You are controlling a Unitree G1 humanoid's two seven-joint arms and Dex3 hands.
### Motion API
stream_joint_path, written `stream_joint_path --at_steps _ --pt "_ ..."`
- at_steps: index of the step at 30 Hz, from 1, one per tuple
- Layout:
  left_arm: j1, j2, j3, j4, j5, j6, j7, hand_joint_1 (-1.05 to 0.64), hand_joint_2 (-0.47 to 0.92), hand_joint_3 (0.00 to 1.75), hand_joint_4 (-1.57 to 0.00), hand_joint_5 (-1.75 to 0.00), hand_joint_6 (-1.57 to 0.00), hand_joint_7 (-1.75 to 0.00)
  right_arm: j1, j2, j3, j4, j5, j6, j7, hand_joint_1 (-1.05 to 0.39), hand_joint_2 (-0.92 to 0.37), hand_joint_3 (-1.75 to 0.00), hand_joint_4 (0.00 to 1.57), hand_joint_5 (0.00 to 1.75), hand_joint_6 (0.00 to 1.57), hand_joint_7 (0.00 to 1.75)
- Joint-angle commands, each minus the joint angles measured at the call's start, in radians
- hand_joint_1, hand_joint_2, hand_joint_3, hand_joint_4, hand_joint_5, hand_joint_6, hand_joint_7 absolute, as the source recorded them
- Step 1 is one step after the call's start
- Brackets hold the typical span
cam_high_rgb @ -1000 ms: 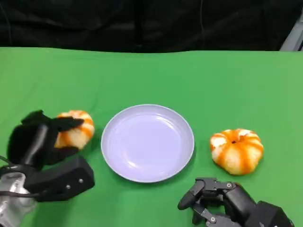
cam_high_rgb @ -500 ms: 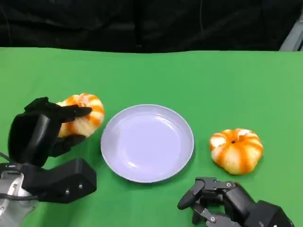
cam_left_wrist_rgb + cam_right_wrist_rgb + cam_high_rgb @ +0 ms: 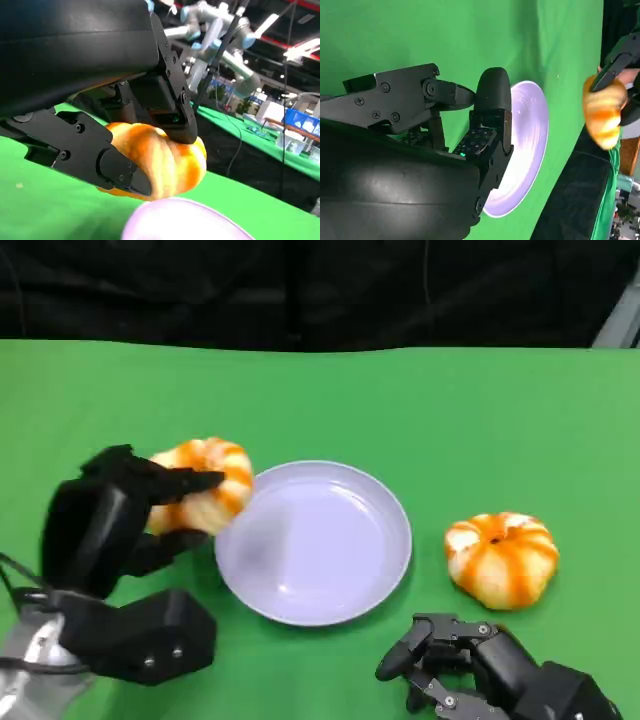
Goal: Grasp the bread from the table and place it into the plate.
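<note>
In the head view a round orange-and-white striped bread (image 3: 208,483) is held by the left hand (image 3: 115,515), its black fingers (image 3: 183,482) closed over the top and side of the loaf. The bread is raised off the green counter (image 3: 320,400) and sits just at the left rim of the pale lilac plate (image 3: 312,542), a faint shadow being cast on the plate's left part. In the left wrist view the same bread (image 3: 165,160) is seen clamped between the fingers (image 3: 100,160) above the plate's edge (image 3: 185,220). A second striped bread (image 3: 501,558) lies on the counter to the right of the plate, apart from it. The right hand (image 3: 460,670) rests low near the counter's front edge with its fingers curled in, nothing being held in it.
</note>
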Motion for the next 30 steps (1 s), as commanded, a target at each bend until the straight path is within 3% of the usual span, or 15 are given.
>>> stream_joint_path --at_steps 1,14,30 --pt "-0.007 -0.031 -0.004 -0.002 -0.02 -0.006 -0.047 -0.02 0.85 0.01 -0.73 -0.97 -1.38 -0.03 -0.007 0.0 -0.003 0.012 -0.002 -0.015 -0.005 -0.11 -0.92 -0.47 0.68 1.49 0.8 1.0" --pt "-0.101 -0.125 -0.061 0.146 0.027 -0.071 -0.025 -0.03 0.86 0.02 -0.78 -0.88 -1.4 -0.02 -0.008 0.004 -0.005 0.012 -0.012 -0.026 -0.01 -0.12 -0.92 -0.47 0.68 1.5 0.8 1.01" --pt "-0.159 -0.181 -0.094 0.26 0.021 -0.089 -0.069 -0.07 0.87 0.02 -0.73 -0.92 -1.37 0.0 -0.017 0.01 -0.009 0.046 -0.013 -0.065 -0.013 -0.11 -0.92 -0.46 0.69 1.48 0.81 0.99"
